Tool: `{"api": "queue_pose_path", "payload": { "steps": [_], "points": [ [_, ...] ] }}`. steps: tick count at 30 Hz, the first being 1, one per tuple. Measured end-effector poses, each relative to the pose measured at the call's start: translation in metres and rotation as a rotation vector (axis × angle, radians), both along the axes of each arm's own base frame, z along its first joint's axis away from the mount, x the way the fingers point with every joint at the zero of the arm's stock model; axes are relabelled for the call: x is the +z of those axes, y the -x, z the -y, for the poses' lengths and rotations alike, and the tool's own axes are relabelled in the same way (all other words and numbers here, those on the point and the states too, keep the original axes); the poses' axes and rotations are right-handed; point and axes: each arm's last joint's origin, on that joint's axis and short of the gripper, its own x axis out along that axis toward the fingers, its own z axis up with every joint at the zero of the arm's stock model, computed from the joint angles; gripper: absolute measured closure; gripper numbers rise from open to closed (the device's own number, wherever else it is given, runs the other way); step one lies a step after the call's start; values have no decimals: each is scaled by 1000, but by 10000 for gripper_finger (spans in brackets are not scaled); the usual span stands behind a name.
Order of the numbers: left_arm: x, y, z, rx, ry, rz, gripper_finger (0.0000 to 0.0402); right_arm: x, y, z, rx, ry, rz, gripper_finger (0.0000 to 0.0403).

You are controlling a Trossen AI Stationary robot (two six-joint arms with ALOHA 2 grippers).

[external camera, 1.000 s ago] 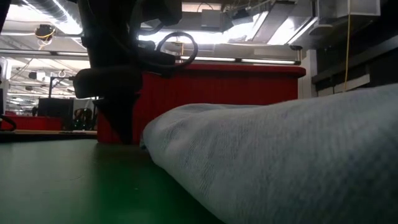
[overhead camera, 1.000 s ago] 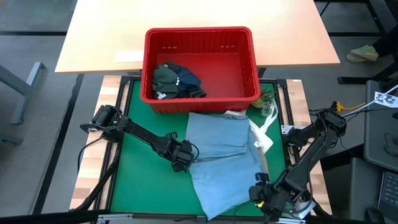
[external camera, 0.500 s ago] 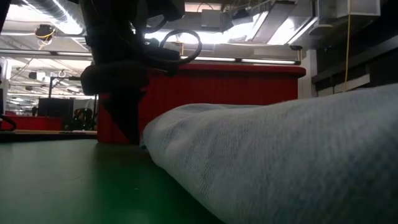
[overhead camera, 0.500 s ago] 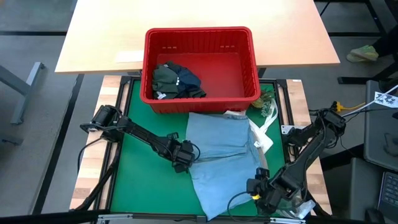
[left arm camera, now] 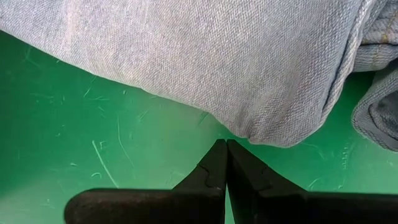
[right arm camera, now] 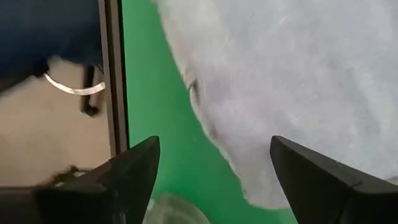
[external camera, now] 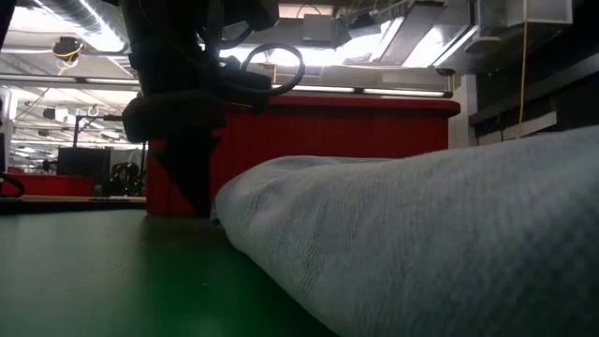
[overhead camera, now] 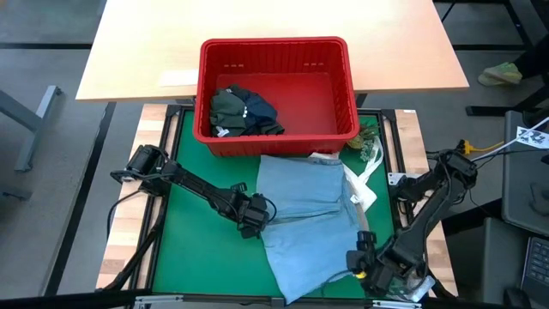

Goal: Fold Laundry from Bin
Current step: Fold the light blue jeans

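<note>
A pair of light blue jeans (overhead camera: 304, 215) lies on the green mat (overhead camera: 202, 249), just in front of the red bin (overhead camera: 274, 43). Inside the bin lie a dark olive garment (overhead camera: 227, 107) and a navy one (overhead camera: 257, 107). My left gripper (left arm camera: 225, 149) is shut and points steeply down at the jeans' left edge (left arm camera: 261, 134), its tips by the mat. My right gripper (right arm camera: 214, 180) hangs open above the jeans' near right edge (right arm camera: 205, 124) and holds nothing. In the low view the jeans bulk close up, and the left arm (external camera: 182, 140) stands before the bin. My left gripper's shut fingertips (left arm camera: 217, 158) stand right beside a folded corner of the jeans (left arm camera: 258, 138), coming from above. Nothing shows between the fingers. I cannot tell whether they touch the cloth.
A white bag with straps (overhead camera: 360, 184) and a small greenish item (overhead camera: 369, 144) lie to the right of the jeans. The mat's dark frame rail (right arm camera: 112, 74) runs close to my right gripper. A light wooden table (overhead camera: 257, 21) stands beyond the bin. Bare mat shows at the near left.
My right gripper has tipped a little at the wrist while staying over the jeans' near right edge. The jeans and the bin lie as before.
</note>
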Motion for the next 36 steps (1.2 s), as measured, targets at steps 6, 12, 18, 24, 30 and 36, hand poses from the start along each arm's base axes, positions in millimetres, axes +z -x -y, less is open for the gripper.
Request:
{"api": "queue_pose_path", "payload": {
  "steps": [6,12,18,24,30,36],
  "points": [
    [0,0,0,0,0,1,401,-19,9,-15,124,123,41,95],
    [0,-1,0,0,2,6,401,-45,4,-22,126,228,34,95],
    [0,-1,0,0,2,8,401,-69,1,-27,131,291,-15,95],
    [0,-1,0,0,3,8,401,-79,-1,-28,129,334,-18,95],
    [0,-1,0,0,5,16,401,-80,-1,-27,126,351,-9,142],
    [0,-1,0,0,5,16,402,-78,-2,-27,125,349,-7,252]
  ]
}}
